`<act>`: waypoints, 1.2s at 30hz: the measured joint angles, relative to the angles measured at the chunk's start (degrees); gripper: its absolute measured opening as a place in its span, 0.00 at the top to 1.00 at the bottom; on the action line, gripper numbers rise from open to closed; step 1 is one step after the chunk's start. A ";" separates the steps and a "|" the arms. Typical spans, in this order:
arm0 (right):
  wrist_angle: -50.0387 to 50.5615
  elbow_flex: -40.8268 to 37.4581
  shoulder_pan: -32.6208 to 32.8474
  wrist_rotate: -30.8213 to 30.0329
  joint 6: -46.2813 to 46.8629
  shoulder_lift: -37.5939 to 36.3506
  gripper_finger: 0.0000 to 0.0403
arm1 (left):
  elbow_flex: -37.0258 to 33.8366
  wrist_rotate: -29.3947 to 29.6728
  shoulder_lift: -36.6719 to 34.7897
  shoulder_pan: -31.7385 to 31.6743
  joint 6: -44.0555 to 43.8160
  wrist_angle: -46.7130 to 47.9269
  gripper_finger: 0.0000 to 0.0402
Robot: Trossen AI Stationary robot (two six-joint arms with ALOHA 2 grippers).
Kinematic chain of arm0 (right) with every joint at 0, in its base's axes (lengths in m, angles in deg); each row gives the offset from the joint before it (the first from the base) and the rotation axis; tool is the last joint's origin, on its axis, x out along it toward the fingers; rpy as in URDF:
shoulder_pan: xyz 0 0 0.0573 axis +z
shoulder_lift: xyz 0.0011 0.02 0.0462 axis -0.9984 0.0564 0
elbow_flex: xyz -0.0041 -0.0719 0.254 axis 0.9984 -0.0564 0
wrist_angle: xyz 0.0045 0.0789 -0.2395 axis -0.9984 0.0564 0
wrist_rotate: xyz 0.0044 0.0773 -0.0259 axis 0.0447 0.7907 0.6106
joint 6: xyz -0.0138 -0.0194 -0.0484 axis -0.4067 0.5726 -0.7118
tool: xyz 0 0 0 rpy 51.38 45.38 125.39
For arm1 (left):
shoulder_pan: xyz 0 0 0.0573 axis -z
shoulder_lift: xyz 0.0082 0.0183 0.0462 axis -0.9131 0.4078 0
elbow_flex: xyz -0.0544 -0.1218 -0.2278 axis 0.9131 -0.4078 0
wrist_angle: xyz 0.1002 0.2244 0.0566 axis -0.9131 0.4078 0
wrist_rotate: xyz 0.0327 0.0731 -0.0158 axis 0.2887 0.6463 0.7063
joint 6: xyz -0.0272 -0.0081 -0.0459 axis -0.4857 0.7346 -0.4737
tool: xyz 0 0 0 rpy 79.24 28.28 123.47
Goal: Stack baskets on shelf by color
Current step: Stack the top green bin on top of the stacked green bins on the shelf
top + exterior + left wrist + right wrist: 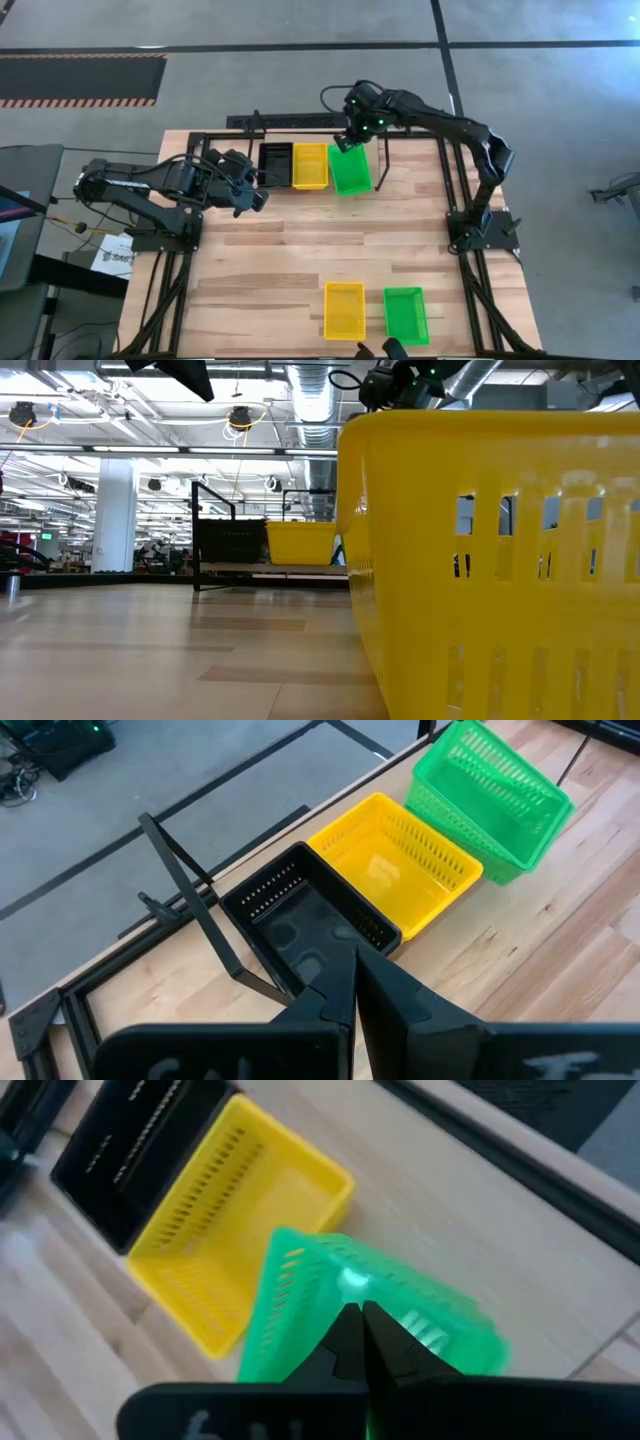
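On the shelf [260,570] at the table's far side, a black basket [275,163], a yellow basket [310,165] and a green basket [350,170] sit side by side. The green basket [490,780] lies tilted on a second green one [465,835]. My right gripper [350,140] is shut at its far end. My left gripper [258,198] hangs shut and holds nothing, just near of the black basket [300,915]. Another yellow basket [344,310] and another green one [405,315] rest on the table by its near edge. My right gripper pinches the rim of the top green basket's far short wall [345,1285] between its two fingers. The fingers come from above, slanting down toward the near side. The basket sits tilted in the hold, its lower part on the green basket beneath it.
The shelf's black upright loops [190,890] stand at both ends of the basket row. The near yellow basket [500,560] fills the right half of the low view. Bare wood lies between the shelf and the two near baskets.
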 joint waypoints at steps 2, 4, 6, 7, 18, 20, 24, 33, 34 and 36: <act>0.12 0.00 -0.15 -0.09 0.45 -0.04 1.00 | 0.00 0.02 0.00 0.00 0.00 0.00 1.00; 0.52 0.00 -0.24 -0.21 0.55 -0.03 1.00 | 0.00 0.04 0.00 0.00 0.00 0.00 1.00; -0.17 0.02 -0.17 -0.23 0.09 0.48 1.00 | 0.00 0.04 0.00 0.00 0.00 0.00 1.00; -0.37 0.02 -0.14 -0.20 0.00 0.75 1.00 | 0.00 0.04 0.00 0.00 0.00 0.00 1.00; -1.04 0.07 -1.10 -0.20 0.02 2.45 1.00 | 0.00 0.01 0.00 0.00 -0.02 -0.02 1.00; -0.31 -0.11 -1.04 -0.16 0.02 3.09 1.00 | 0.00 0.00 0.00 0.00 -0.02 -0.02 1.00; -0.60 0.00 -0.50 -0.17 -0.02 4.42 1.00 | 0.02 -0.01 0.00 0.00 -0.65 0.00 1.00; -1.83 -0.02 -0.55 -0.02 -0.42 3.99 1.00 | 0.02 -0.03 0.00 0.00 -0.98 0.00 1.00; -1.55 -0.02 -0.56 0.79 -0.42 3.66 1.00 | 0.02 -0.02 0.00 0.00 -0.98 0.00 1.00; 0.38 0.00 -0.46 3.02 -0.44 3.32 1.00 | 0.02 -0.02 0.00 0.00 -1.01 0.00 1.00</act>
